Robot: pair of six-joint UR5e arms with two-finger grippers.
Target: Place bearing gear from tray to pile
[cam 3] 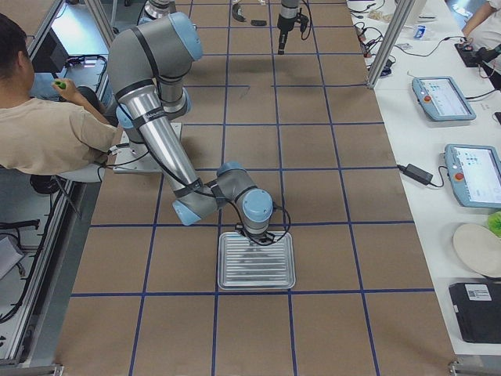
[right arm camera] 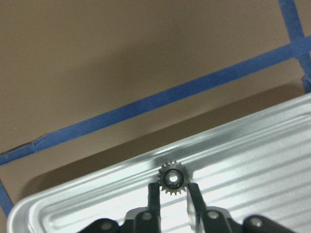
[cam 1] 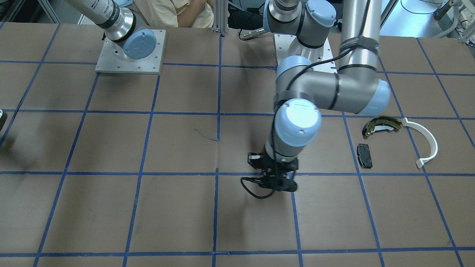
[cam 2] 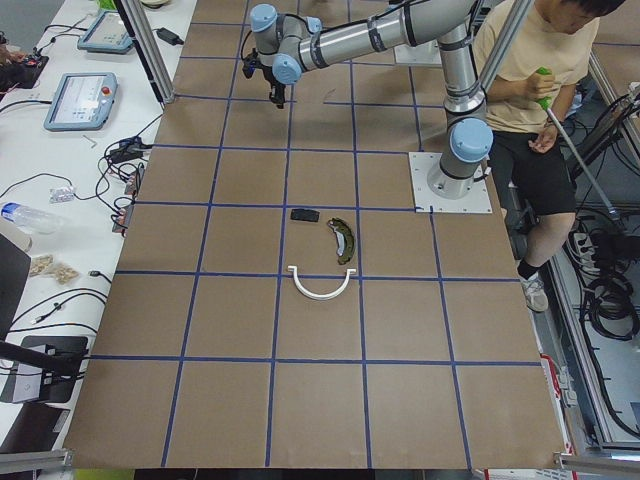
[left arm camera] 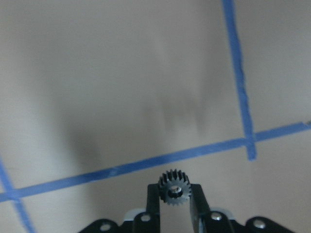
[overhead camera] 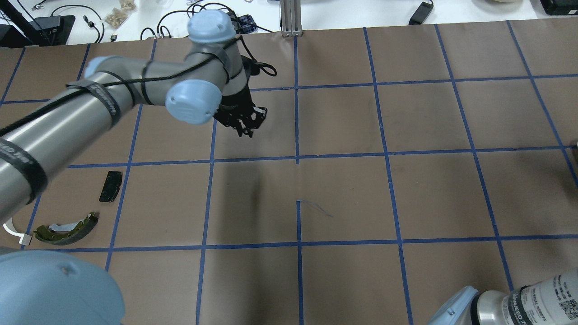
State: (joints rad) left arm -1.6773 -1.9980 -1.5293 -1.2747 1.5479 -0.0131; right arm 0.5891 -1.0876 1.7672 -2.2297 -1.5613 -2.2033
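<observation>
Risk: left gripper (left arm camera: 174, 190) pinches bearing gear (left arm camera: 174, 186) by its teeth, well apart from pile (cam 1: 386, 122) — could slip mid-carry; right gripper (right arm camera: 173, 187) clamps 2nd gear (right arm camera: 172, 178) over tray (right arm camera: 252, 145).

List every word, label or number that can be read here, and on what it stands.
"UNIVERSAL ROBOTS": right arm's band, beside a QR code, barely readable.
Print on the left arm's band: too blurred to read.
Pendant screens on the side bench: too small to read.
</observation>
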